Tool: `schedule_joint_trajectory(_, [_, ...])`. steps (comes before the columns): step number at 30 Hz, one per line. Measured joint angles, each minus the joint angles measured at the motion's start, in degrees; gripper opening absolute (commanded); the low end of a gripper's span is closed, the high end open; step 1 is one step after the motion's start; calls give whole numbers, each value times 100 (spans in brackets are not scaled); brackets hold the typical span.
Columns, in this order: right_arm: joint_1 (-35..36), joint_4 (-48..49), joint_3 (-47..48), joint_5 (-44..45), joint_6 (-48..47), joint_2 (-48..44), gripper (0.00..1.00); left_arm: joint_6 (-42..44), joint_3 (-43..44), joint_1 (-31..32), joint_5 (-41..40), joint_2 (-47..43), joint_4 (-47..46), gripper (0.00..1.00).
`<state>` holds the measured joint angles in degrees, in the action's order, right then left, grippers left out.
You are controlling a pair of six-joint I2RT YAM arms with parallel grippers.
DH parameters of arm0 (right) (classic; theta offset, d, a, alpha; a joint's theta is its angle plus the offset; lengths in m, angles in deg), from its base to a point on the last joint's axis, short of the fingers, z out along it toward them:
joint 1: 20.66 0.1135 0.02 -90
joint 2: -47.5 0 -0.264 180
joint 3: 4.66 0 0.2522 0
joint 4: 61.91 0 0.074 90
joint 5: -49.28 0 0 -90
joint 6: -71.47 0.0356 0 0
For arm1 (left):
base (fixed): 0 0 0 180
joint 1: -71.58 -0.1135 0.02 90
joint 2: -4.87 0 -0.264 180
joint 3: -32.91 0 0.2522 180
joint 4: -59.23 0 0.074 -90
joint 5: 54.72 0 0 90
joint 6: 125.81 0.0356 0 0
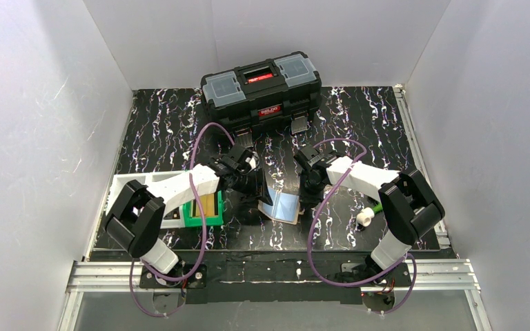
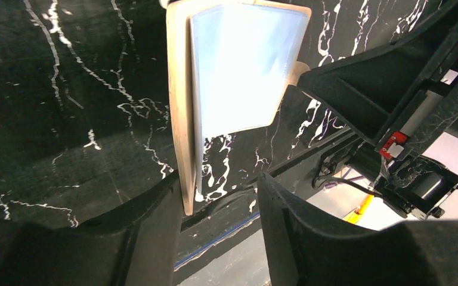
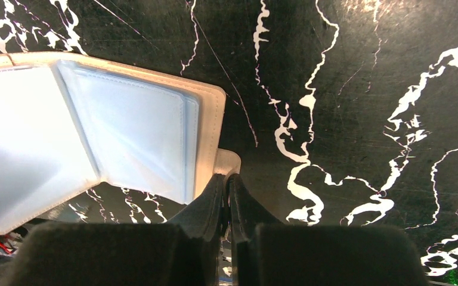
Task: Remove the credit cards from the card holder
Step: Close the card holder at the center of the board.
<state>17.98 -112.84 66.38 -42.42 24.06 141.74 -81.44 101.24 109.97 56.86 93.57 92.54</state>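
The small flat tan leather-like folding card holder (image 1: 281,205) lies open like a book at the middle of the black, white-veined marble-patterned worktop (image 1: 159,131), between the two hands and in front of the black plastic toolbox with the red handle (image 1: 261,93). Its covers are pale tan with a stitched rim. The inside is filled with glossy, pale blue translucent leaves (image 3: 134,140) that fan out from the spine. Whether a card sits in them cannot be told. It is also unclear whether the holder rests on the worktop or hangs just above it.

The right hand (image 3: 227,179) has its fingers pressed together on a small rounded tan tab (image 3: 227,162) that sticks out from the holder's cover. The left hand (image 2: 219,186) is spread, and the lower edge of a tan cover (image 2: 179,89) reaches down into the gap, just beside its left finger (image 2: 149,232). The other finger stands apart from the cover.
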Motion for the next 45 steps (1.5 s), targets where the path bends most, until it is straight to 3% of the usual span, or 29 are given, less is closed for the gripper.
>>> schedule_joint_trajectory(4, [0, 0, 2, 0, -17, 0, 7, -2, 179, 157, 7, 173, -26, 48])
schedule_joint_trajectory(12, [0, -2, 35, -28, -55, 13, 7, 9, 535, 466, 4, 610, -46, 62])
schedule_joint_trajectory(22, [0, 17, 114, -87, -81, 63, 7, -109, 951, 588, 2, 1058, -50, 68])
schedule_joint_trajectory(34, [-90, 221, 76, -149, -79, -59, 9, -376, 1388, 636, -216, 1272, 212, 68])
schedule_joint_trajectory(41, [-155, 380, -50, -186, -74, -153, 12, -341, 1641, 708, -278, 1464, 369, 81])
schedule_joint_trajectory(45, [-192, 435, -127, -197, -66, -190, 15, -247, 1641, 750, -302, 1464, 391, 82])
